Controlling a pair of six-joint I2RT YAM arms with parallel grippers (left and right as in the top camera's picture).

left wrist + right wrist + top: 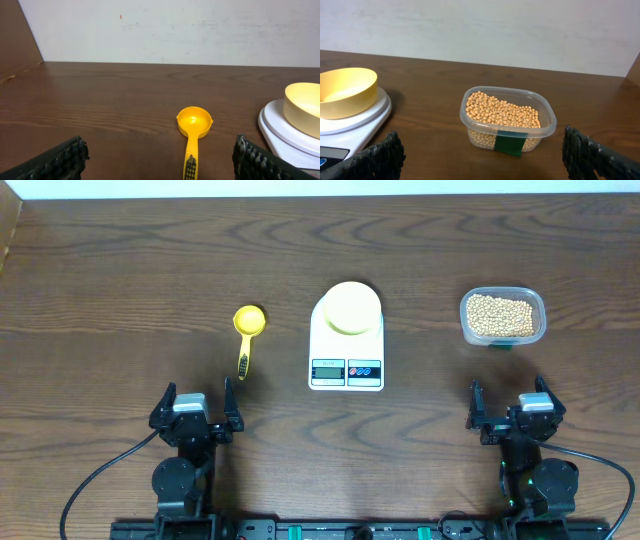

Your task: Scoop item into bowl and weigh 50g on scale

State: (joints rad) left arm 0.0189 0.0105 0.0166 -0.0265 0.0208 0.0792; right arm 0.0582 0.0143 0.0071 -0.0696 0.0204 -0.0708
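The left gripper point(197, 403) hangs over the near edge of the table point(120, 280) with its jaws spread wide and nothing between them. In its wrist view the two dark ribbed fingers point(55, 160) sit at the lower corners of the frame. Just ahead of it lies a bright yellow scoop point(246, 340), flat on the wood, its cup pointing away and its handle pointing back toward the gripper. The cup looks empty.

The right gripper point(510, 406) is at the near edge on the other side, also fully open and holding nothing. Ahead of it, well apart, stands a clear plastic tub point(464, 315) with a green label point(510, 144) on its near wall. The item point(500, 315), a heap of small tan beans, fills much of the tub.

Between the two sides, at the middle of the table, sits the scale point(346, 355), white, with its display and two coloured buttons on the front edge facing the arms. The display is too small to read. The bowl point(350, 307) stands upright on the far part of the scale's top. From the right wrist view its inside appears bare, though the bottom is not fully in view. Neither gripper touches the scoop, the tub, the scale or the bowl.
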